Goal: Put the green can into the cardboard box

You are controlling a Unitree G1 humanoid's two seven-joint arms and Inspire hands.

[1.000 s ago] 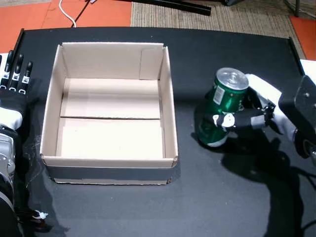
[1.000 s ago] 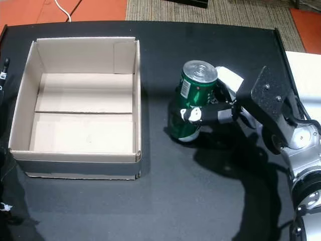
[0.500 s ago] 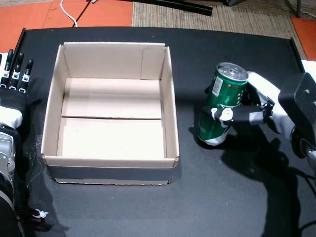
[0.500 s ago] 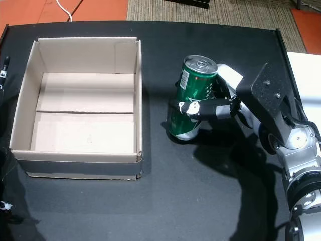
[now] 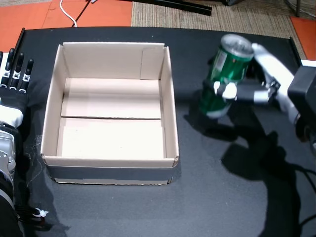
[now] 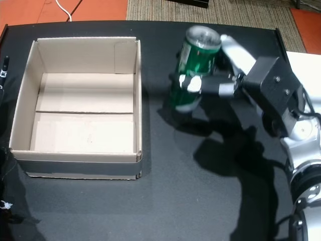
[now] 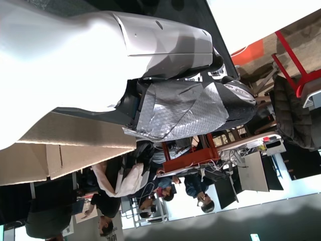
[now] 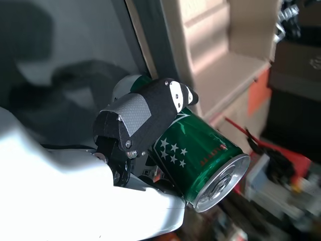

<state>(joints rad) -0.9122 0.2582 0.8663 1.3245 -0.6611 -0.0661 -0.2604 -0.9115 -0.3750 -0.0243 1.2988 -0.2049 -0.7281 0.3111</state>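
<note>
The black bench (image 5: 148, 207) carries the whole scene, and on its left half sits the cardboard box (image 5: 170, 108), open at the top and with nothing inside it in both head views. To its right, well apart from the box wall, the right hand (image 5: 252, 86) is clenched around the green can (image 5: 224, 79), thumb across the front of the label and fingers wrapped behind (the right wrist view shows the same grasp from underneath, the can (image 8: 198, 150) pinned against the palm). The can has just left the bench: half a second ago its base stood on the black surface, and now it hangs tilted above its own shadow, higher and farther back than before. That means the pick is done and the lift has begun; what remains, by my reading, is a sideways move over the near wall and a release inside. The left hand (image 5: 14, 81) lies at the bench's left edge beside the box, fingers straight and apart, holding nothing.
</note>
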